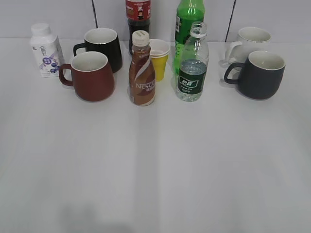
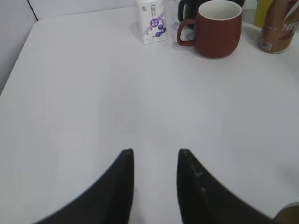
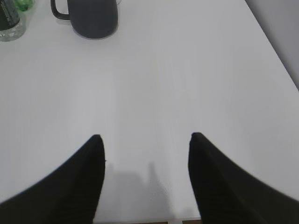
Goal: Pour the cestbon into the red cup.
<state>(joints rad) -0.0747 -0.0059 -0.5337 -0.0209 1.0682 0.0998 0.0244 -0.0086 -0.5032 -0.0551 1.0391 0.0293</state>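
Right wrist view: cestbon [image 3: 10, 21] far beyond the parted jaws.

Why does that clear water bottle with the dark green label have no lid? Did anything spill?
Nothing has spilled. The clear plastic water bottle with the dark green label stands upright with no cap, water inside. The squat dark red ceramic mug stands upright too. The white table looks dry.

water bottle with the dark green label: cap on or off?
Off. The water bottle stands upright with a bare open neck, no cap on top, unlike the brown coffee bottle beside it, which wears a pale cap.
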